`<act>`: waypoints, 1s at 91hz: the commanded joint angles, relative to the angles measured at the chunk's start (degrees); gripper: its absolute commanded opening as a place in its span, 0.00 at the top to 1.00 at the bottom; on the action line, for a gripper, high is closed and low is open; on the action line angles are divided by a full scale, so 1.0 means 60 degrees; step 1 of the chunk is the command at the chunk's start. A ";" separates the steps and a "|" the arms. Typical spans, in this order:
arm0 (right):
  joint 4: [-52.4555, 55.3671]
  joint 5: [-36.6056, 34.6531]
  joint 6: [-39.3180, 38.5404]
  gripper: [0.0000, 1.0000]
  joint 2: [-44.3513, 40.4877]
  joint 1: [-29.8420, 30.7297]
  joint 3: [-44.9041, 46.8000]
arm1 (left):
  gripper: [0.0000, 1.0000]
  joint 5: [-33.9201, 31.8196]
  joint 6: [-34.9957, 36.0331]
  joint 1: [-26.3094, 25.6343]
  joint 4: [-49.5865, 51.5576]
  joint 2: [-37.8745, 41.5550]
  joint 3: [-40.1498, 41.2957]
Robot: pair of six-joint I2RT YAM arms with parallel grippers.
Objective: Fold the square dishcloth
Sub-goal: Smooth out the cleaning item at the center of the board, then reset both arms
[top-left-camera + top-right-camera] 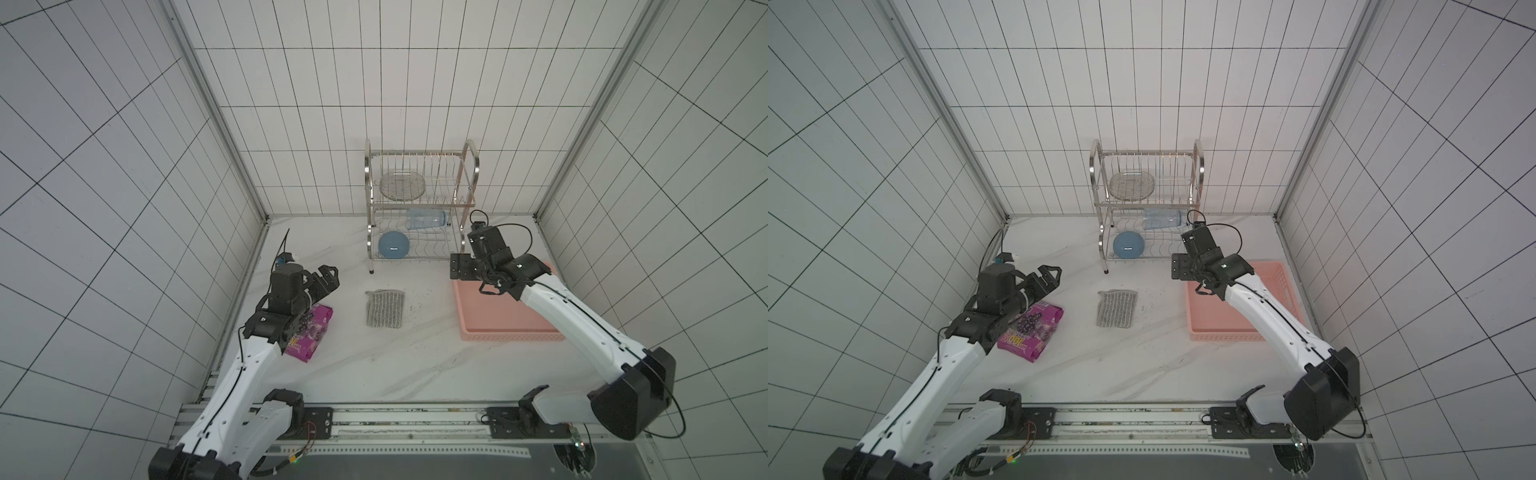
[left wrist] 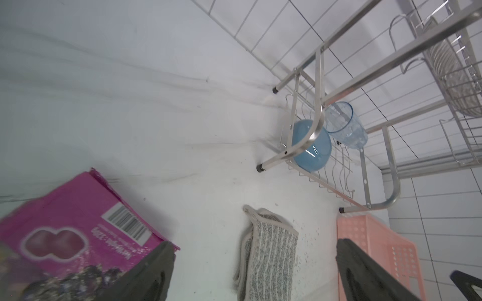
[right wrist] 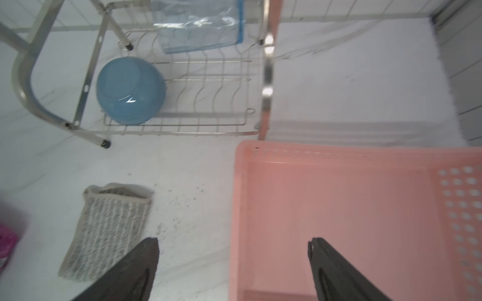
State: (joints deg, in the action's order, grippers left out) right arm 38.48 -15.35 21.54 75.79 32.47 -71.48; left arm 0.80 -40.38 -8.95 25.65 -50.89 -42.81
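Observation:
The square dishcloth (image 1: 385,308) (image 1: 1117,308), grey with thin white stripes, lies folded double into a narrow rectangle on the white table, in front of the rack. Nothing holds it. My left gripper (image 1: 328,276) (image 1: 1048,276) hangs open above the table to the cloth's left, over a magenta bag. The left wrist view shows the cloth (image 2: 268,255) on the table beyond that gripper (image 2: 254,243), between its wide-apart fingers. My right gripper (image 1: 459,266) (image 1: 1179,266) is open above the pink basket's far-left corner, to the right of the cloth (image 3: 109,229). Between the right gripper (image 3: 233,242) fingers there is nothing.
A metal dish rack (image 1: 419,203) stands at the back with a blue bowl (image 1: 393,245), a clear cup (image 1: 426,219) and a glass plate (image 1: 402,185). A pink basket (image 1: 511,334) sits right of the cloth. A magenta snack bag (image 1: 309,332) lies left. Dark specks dot the table beside the cloth.

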 commanded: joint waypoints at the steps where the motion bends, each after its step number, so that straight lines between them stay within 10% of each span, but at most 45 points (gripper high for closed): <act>1: 0.0065 -0.1563 -0.0304 0.02 -0.0615 -0.0903 0.0647 | 0.01 -0.2877 0.0630 0.0150 -0.0166 0.0562 0.0266; 25: -0.3402 -0.2047 -0.1934 0.01 -0.2177 -0.2968 0.3624 | 0.01 -0.4901 0.2689 0.0588 -0.3324 0.1137 0.1980; 91: -1.2858 0.0164 -0.3143 0.01 -0.0591 -0.5710 0.8695 | 0.02 -0.3188 0.5401 0.1907 -1.1151 -0.2640 0.4668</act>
State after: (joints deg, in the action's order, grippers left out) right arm -27.35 -16.34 3.42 70.19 -0.95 -20.36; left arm -20.73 -9.32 1.28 -32.49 -64.16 -15.62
